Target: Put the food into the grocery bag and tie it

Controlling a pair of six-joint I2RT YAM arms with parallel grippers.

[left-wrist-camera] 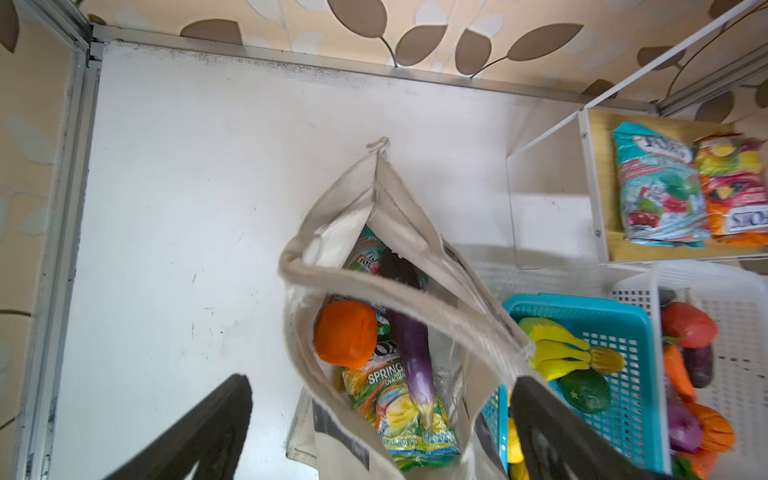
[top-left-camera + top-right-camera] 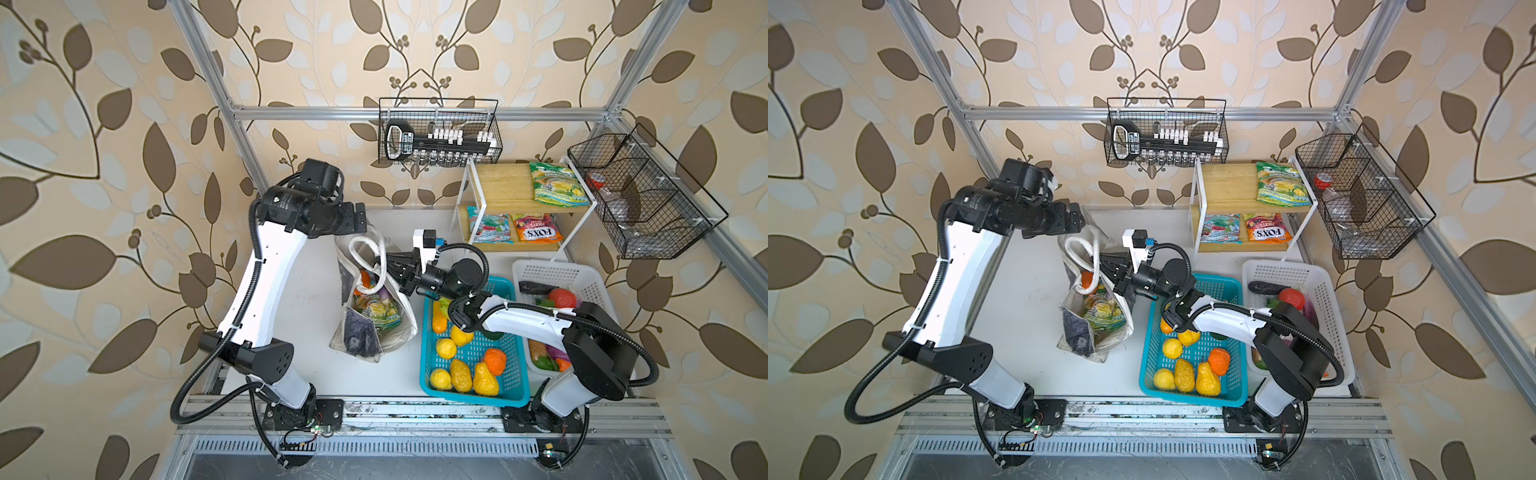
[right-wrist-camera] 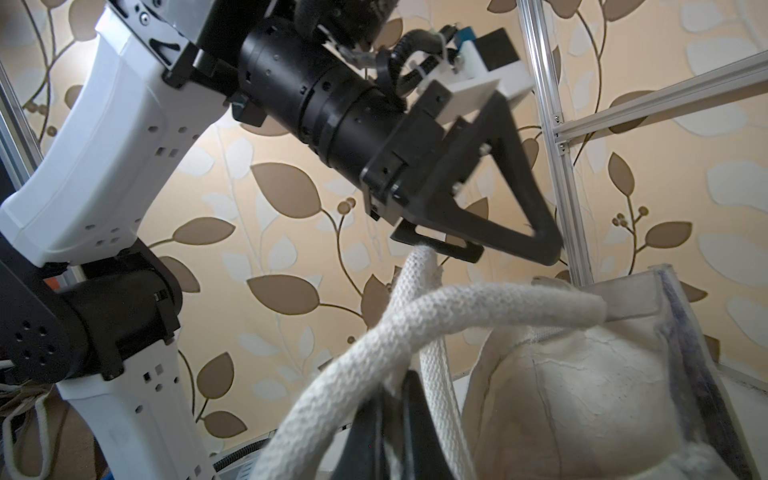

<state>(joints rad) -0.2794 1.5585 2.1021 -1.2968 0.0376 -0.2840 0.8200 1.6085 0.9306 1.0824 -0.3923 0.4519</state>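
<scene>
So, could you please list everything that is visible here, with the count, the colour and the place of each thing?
grocery bag: one, off-white, standing mid-table, mouth open
rope handles: two, white, crossed above the bag
orange fruit: one, orange, inside the bag
purple eggplant: one, inside the bag
green-yellow packet: one, inside the bag, under the eggplant
teal basket: one, right of the bag, holding yellow and orange fruit
white basket: one, far right, holding mixed vegetables
shelf rack: one, white and wood, back right
snack packets: three, mixed colours, on the rack
wire baskets: two, black, hung on the frame rails
left gripper: black, open, above the bag
right gripper: black, shut on a rope handle
</scene>
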